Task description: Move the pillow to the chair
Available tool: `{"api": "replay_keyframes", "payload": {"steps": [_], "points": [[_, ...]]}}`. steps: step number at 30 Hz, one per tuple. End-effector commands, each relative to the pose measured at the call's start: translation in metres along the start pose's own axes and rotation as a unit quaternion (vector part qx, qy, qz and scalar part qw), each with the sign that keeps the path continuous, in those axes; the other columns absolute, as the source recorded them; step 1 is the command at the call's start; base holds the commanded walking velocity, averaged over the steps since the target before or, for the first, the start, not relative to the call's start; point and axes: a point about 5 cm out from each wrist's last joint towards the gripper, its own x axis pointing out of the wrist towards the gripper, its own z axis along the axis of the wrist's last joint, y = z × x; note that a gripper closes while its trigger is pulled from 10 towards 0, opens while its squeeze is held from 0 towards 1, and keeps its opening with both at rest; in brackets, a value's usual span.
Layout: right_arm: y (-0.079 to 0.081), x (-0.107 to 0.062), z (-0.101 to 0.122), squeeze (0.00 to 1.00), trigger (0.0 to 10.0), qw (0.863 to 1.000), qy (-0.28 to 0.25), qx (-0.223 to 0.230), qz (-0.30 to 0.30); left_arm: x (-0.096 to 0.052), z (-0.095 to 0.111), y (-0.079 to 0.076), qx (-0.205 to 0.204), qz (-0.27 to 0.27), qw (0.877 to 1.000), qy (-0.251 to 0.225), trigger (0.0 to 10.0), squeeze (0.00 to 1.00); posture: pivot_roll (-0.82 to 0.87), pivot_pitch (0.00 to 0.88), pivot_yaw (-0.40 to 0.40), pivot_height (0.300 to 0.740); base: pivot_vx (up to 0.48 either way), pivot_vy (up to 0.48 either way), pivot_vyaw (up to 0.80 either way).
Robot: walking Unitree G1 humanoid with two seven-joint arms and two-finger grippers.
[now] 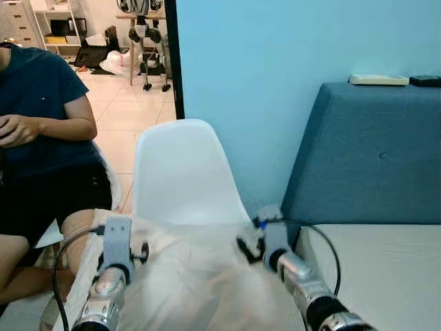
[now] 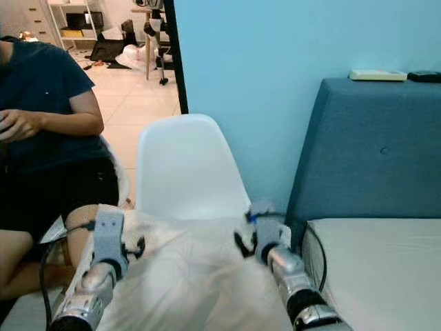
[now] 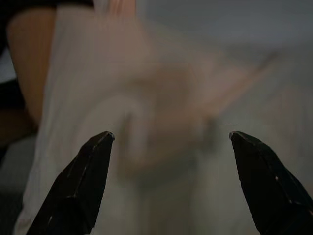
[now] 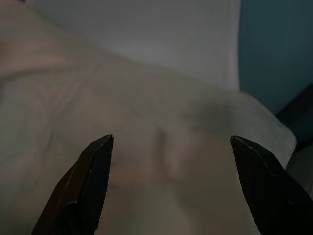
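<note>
A cream pillow (image 1: 196,279) lies loose beneath my two open grippers, low in the eye views and just in front of the white plastic chair (image 1: 180,172). My left gripper (image 3: 171,134) is at the pillow's left side, fingers spread wide with the fabric right before them. My right gripper (image 4: 171,139) is open the same way against the pillow's right side. The chair's seat is hidden behind the pillow; only its curved back shows. In the eye views both grippers' fingers show against the pillow.
A person (image 1: 41,138) in a dark shirt sits close on the left, a knee near my left arm. On the right stand a blue padded headboard (image 1: 372,152) and a bed mattress (image 1: 386,269). A blue wall (image 1: 262,69) is behind the chair.
</note>
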Motion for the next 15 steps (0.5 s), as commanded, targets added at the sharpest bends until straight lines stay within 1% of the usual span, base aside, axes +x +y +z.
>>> {"api": "replay_keyframes", "payload": {"steps": [1,2,3,4,5,8,9,11,12,15], "points": [[0.002,0.0,-0.007,0.0,10.0,1.0,0.02,-0.012,-0.007,-0.001,-0.009,0.002,0.028,-0.005,0.999,0.019,10.0,0.0,0.01,0.017,-0.042,0.74,0.0,0.0,0.0],[0.002,0.0,-0.007,0.0,10.0,1.0,0.02,-0.012,-0.007,-0.001,-0.009,0.002,0.028,-0.005,0.999,0.019,10.0,0.0,0.01,0.017,-0.042,0.74,0.0,0.0,0.0],[0.003,0.0,-0.009,0.0,10.0,1.0,0.02,-0.014,-0.012,-0.001,-0.008,-0.003,0.002,-0.02,1.0,0.008,10.0,0.0,0.01,0.021,-0.047,0.74,0.0,0.0,0.0],[0.003,0.0,-0.009,0.0,10.0,1.0,0.02,-0.014,-0.012,-0.001,-0.008,-0.003,0.002,-0.02,1.0,0.008,10.0,0.0,0.01,0.021,-0.047,0.74,0.0,0.0,0.0],[0.004,0.0,-0.008,0.0,10.0,1.0,0.019,-0.011,-0.015,-0.001,-0.007,-0.004,-0.01,-0.026,1.0,0.002,10.0,0.0,0.01,0.023,-0.047,0.74,0.0,0.0,0.0],[0.004,0.0,-0.009,0.0,10.0,1.0,0.022,-0.004,-0.023,-0.001,-0.006,-0.006,-0.006,-0.033,0.999,0.004,10.0,0.0,0.02,0.029,-0.048,0.74,0.0,0.0,0.0],[0.004,-0.001,-0.014,0.0,10.0,0.999,0.037,-0.007,-0.03,0.0,-0.008,-0.007,0.005,-0.03,0.999,0.012,10.0,0.0,0.02,0.033,-0.049,0.74,0.0,0.0,0.0],[0.003,-0.001,-0.016,0.0,10.0,0.999,0.041,-0.011,-0.034,-0.001,-0.009,-0.007,0.007,-0.029,0.999,0.012,10.0,0.0,0.02,0.036,-0.05,0.74,0.0,0.0,0.0],[0.003,-0.001,-0.016,0.0,10.0,0.999,0.041,-0.011,-0.034,-0.001,-0.009,-0.007,0.007,-0.029,0.999,0.012,10.0,0.0,0.02,0.036,-0.05,0.74,0.0,0.0,0.0],[-0.002,-0.004,-0.019,0.0,10.0,0.998,0.037,0.005,-0.057,-0.002,-0.007,-0.012,-0.009,-0.039,0.999,-0.009,10.0,0.0,0.02,0.036,-0.056,0.74,0.0,0.0,0.0]]}}
